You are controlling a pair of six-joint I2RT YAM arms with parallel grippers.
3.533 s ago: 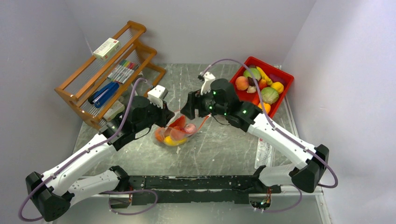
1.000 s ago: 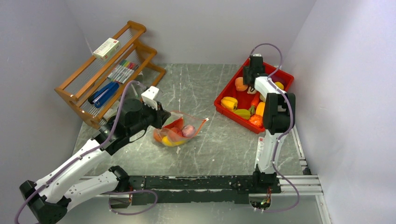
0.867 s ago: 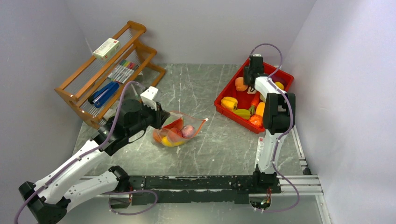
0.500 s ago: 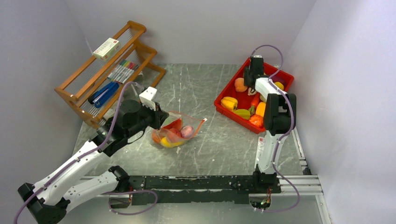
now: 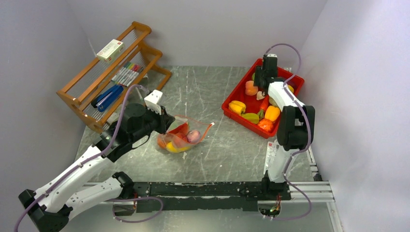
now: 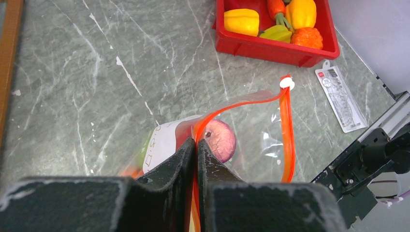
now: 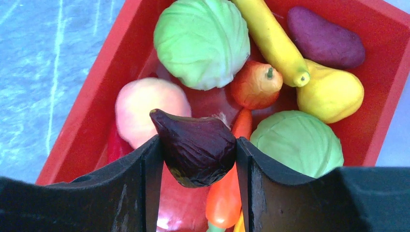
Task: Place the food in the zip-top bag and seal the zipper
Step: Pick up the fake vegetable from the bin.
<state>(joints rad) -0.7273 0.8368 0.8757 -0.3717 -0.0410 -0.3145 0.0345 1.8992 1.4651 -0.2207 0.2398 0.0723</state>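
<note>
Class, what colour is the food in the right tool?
Dark purple food; shows best in right wrist view.

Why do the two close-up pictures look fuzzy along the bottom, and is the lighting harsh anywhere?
Left wrist view: the left pincer sits too near the lens, so its base blurs; the bag is sharp, with faint sheen. Right wrist view: the right pincer is soft-edged, the purple food it grips crisp. Top view: even light, soft shadows on the table, nothing blurred.

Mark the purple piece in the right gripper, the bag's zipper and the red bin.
purple piece point(image 7: 196, 147): right wrist view, its middle.
zipper point(image 6: 286, 130): left wrist view, midway along the strip.
red bin point(image 6: 270, 50): left wrist view, near wall.
</note>
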